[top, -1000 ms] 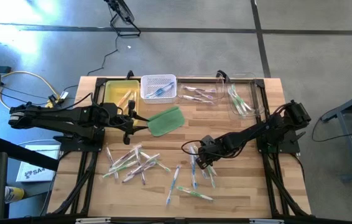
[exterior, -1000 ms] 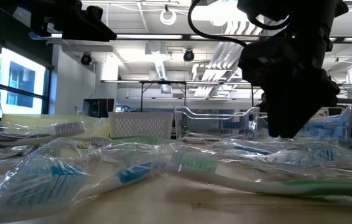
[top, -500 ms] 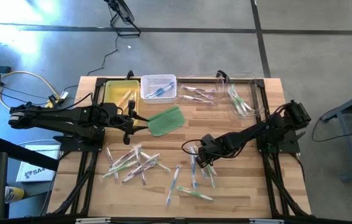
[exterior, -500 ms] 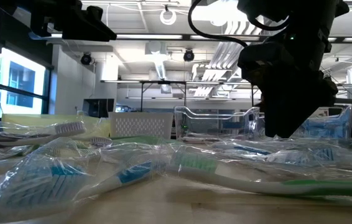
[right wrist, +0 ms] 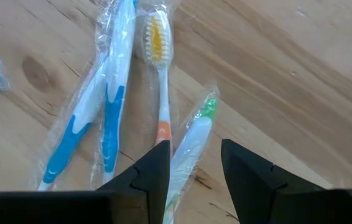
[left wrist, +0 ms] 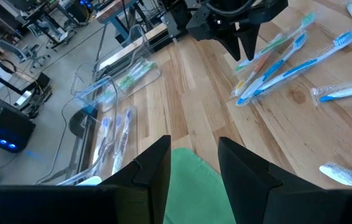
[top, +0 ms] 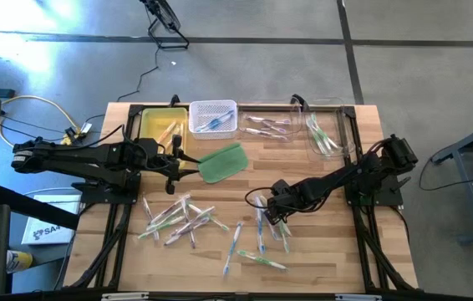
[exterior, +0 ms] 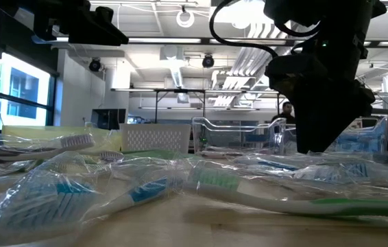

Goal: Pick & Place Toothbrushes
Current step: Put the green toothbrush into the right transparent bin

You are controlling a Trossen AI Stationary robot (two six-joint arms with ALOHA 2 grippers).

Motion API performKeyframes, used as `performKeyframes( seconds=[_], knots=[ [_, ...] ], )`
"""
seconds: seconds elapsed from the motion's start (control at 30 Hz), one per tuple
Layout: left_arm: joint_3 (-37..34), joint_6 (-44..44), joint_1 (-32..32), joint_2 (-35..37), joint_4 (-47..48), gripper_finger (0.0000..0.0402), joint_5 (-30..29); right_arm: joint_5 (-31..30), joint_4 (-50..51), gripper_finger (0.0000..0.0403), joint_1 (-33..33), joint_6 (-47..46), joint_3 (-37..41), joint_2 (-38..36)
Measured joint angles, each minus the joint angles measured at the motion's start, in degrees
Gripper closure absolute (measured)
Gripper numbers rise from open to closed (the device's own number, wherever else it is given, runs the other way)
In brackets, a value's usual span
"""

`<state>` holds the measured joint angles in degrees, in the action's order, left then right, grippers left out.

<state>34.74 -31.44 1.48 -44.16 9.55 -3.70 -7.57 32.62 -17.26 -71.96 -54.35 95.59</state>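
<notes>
Wooden table (top: 245, 180), toothbrushes (top: 188, 219) strewn over lower centre of high view.
I see right gripper (right wrist: 191, 163) low over green-headed toothbrush (right wrist: 188, 146), fingers apart, nothing grasped; left gripper (left wrist: 193, 168) parted over green pad (top: 221, 162), centre-left, holding nothing.

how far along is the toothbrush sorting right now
Partly done. Some toothbrushes already lie in the yellow tray, the white basket and the clear bins. In hand: the right gripper, open, hovers over a green-and-white wrapped toothbrush; the left gripper sits at the green pad. Left: two loose piles on the table.
</notes>
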Motion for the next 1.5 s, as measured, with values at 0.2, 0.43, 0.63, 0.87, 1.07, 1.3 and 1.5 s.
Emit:
performKeyframes(
  seconds=[0.2,0.43,0.63,0.87,1.07,1.3,1.5],
  knots=[
    [0.0,0.0,0.0,0.0,0.0,0.0273,0.0,0.5,-0.5,0.0266,0.0,0.0,0.0,1.7],
    [0.0,0.0,0.0,0.0,0.0,0.0273,0.0,1.5,-1.4,0.0279,0.0,0.2,-0.2,4.9],
    [0.0,0.0,0.0,0.0,0.0,0.0273,0.0,0.4,-0.7,0.0352,0.0,1.6,0.1,4.3],
    [0.0,0.0,0.0,0.0,0.0,0.0273,0.0,1.9,-2.0,0.0375,0.1,6.2,0.1,3.5],
    [0.0,0.2,0.0,0.0,0.0,0.0273,0.0,1.3,-2.0,0.0387,0.2,10.0,0.0,1.3],
    [0.0,0.2,0.0,0.0,0.0,0.0273,0.0,-5.2,0.5,0.0386,2.9,16.7,0.0,-7.7],
    [0.0,0.5,0.0,0.0,0.0,0.0273,0.0,-11.6,1.8,0.0387,7.4,25.6,0.0,-19.0]
  ],
)
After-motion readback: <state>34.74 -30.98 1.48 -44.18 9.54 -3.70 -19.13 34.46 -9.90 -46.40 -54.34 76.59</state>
